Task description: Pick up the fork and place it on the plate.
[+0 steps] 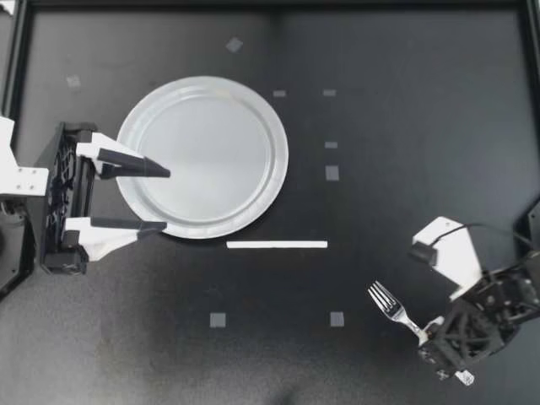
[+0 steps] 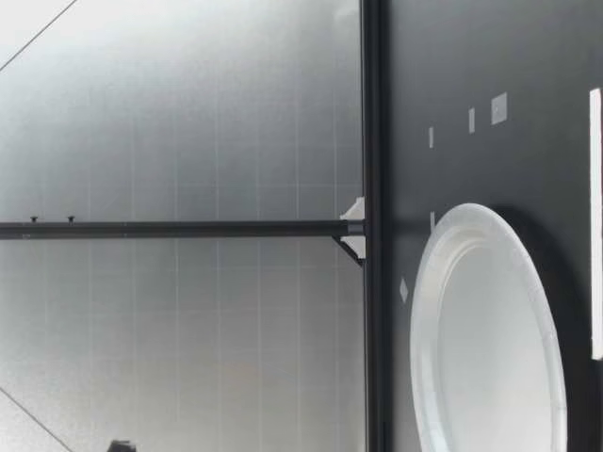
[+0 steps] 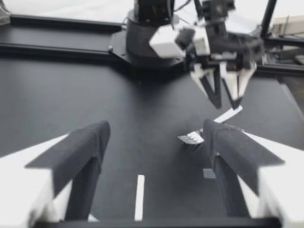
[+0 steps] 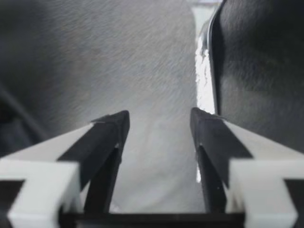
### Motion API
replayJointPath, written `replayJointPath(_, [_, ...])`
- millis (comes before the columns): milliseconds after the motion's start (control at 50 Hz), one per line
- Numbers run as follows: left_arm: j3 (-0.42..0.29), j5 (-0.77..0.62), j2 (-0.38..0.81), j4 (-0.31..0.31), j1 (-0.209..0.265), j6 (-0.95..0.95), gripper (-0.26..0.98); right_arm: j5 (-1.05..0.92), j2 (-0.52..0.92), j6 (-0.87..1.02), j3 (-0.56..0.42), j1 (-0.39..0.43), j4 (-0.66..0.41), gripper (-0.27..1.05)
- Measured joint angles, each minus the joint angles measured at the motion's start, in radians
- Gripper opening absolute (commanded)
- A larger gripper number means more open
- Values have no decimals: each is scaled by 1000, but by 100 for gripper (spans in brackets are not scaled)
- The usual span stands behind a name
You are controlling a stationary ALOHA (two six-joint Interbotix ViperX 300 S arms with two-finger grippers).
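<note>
Just ahead of my right gripper (image 1: 430, 338) lies the fork (image 1: 390, 305).

Fork (image 1: 393, 307): shiny metal, smooth. Plate (image 1: 202, 156): white, paper-like, matt, ribbed rim. Table (image 1: 405, 126): black, matt, slightly rough. My left gripper (image 1: 167, 199): white plastic, matt black tips.

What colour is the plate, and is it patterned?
Plain white plate, no pattern; clearest in the top view.

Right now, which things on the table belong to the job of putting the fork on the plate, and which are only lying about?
Belong to the job: fork; plate.
Only lying about: white strip; small grey tape squares.
</note>
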Motion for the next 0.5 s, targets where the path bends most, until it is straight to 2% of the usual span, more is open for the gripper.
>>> replayJointPath(220, [2,0,-2,0,0,6,67,3,150,5,-49,2,-63,56])
replayJointPath(500, [6,0,0,5,-2,11,67,8,186,6,-63,-12,-95,56])
